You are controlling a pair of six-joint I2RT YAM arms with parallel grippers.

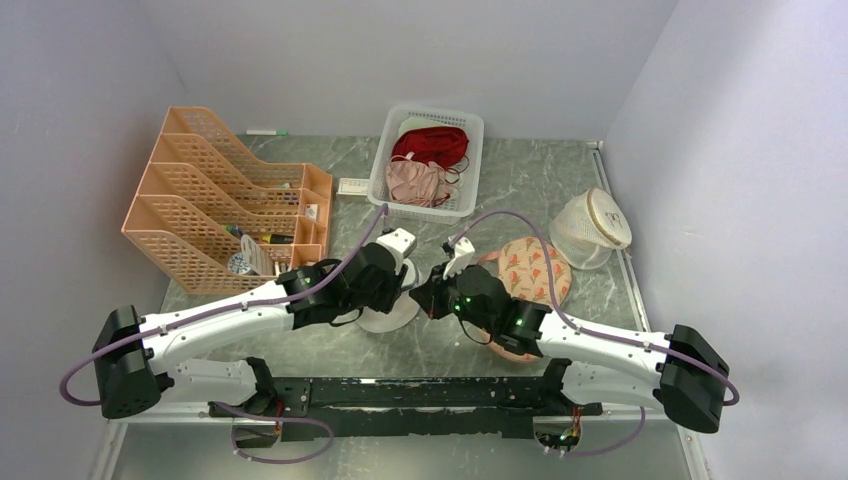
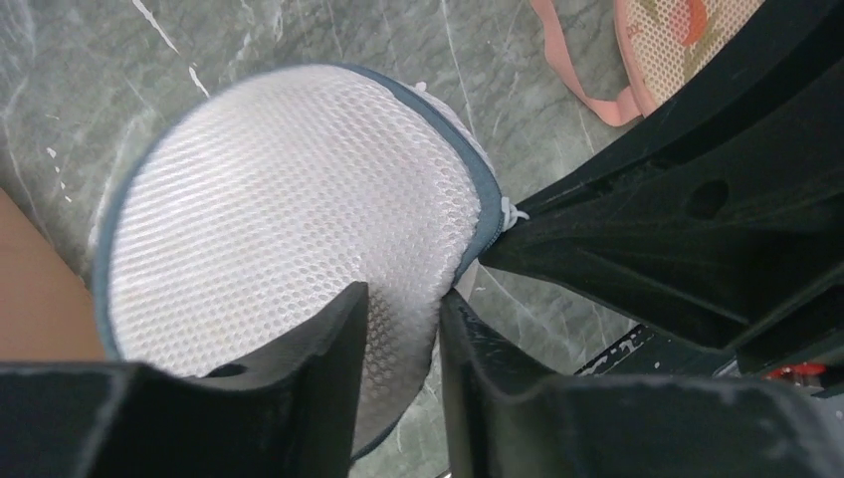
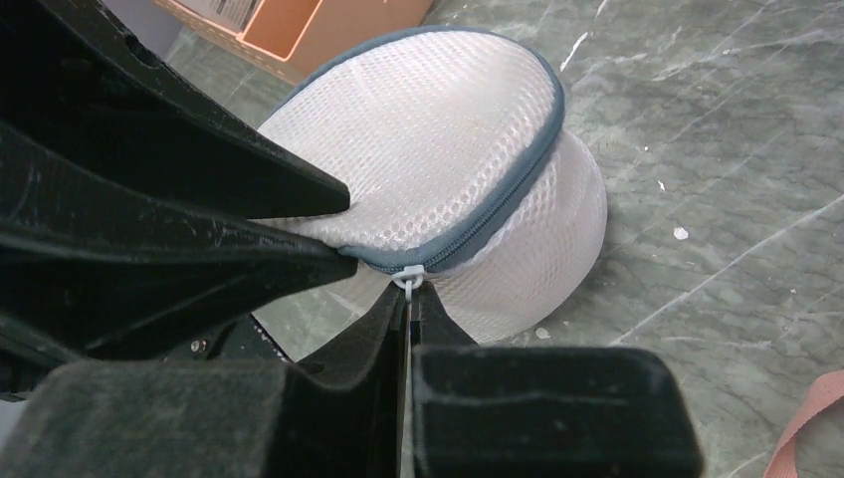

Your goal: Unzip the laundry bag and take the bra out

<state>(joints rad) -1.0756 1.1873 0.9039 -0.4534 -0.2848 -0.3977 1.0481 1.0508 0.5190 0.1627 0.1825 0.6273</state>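
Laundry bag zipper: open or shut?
Shut along the visible stretch: in the right wrist view the zipper teeth meet up to the pull, pinched by the right gripper. Rest hidden.

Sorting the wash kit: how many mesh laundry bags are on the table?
3. The white laundry bag at centre, the floral pouch just right of it, the translucent gold-rimmed bag farther right. More could be hidden beneath the arms.

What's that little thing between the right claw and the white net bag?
The white zipper pull, hanging off the laundry bag's blue-grey rim. The right gripper pinches it, seen in the right wrist view.
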